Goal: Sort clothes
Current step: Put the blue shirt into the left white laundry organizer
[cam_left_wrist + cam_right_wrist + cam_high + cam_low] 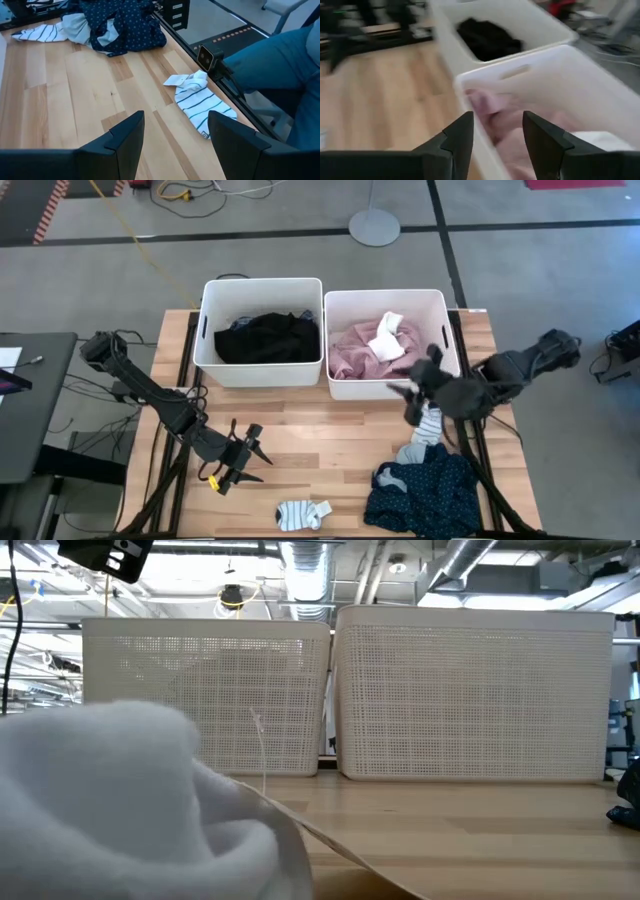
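Jaws of the right gripper (492, 137) are standing apart, holding nothing, over the white plastic bin (600, 95) containing the pink top (492, 117). Left gripper (175, 135) jaws are standing open, empty, above the wooden tabletop (65, 95) near the striped white sock (200, 102).

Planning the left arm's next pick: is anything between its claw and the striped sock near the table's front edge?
Nothing visible. The left claw stands open over bare wood, and the striped sock lies flat just ahead by the table edge. The navy dotted piece lies farther off, out of the path.

No readable text, label, brand or number appears in any view. Nothing on the table carries legible writing or signs.
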